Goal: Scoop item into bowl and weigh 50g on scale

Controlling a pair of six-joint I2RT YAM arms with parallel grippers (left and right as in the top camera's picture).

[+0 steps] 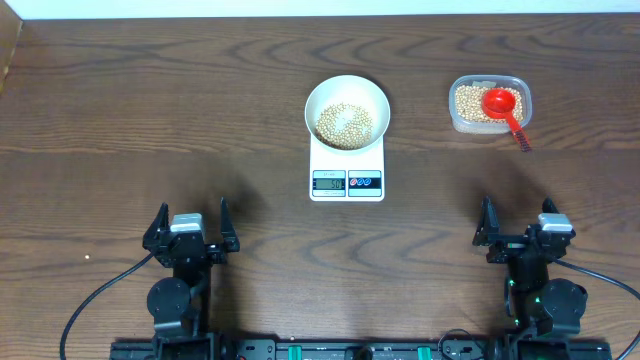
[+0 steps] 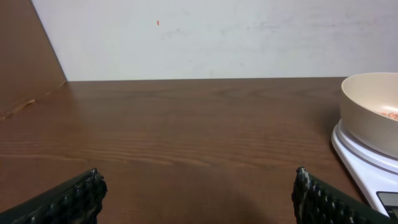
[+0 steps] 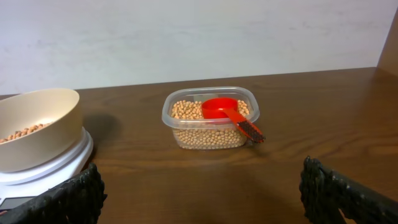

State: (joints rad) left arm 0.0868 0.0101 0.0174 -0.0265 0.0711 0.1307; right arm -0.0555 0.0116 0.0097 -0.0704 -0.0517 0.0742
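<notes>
Both jaws stand apart by the table's front edge, seemingly empty, well short of the scale.

We see a dark brown, wood-grained table that runs back to a pale wall at its far edge. Two things stand directly on it. A white scale sits near the middle, with its display side facing the near edge. A clear plastic tub sits to the scale's right, well apart from it and slightly farther back.
</notes>
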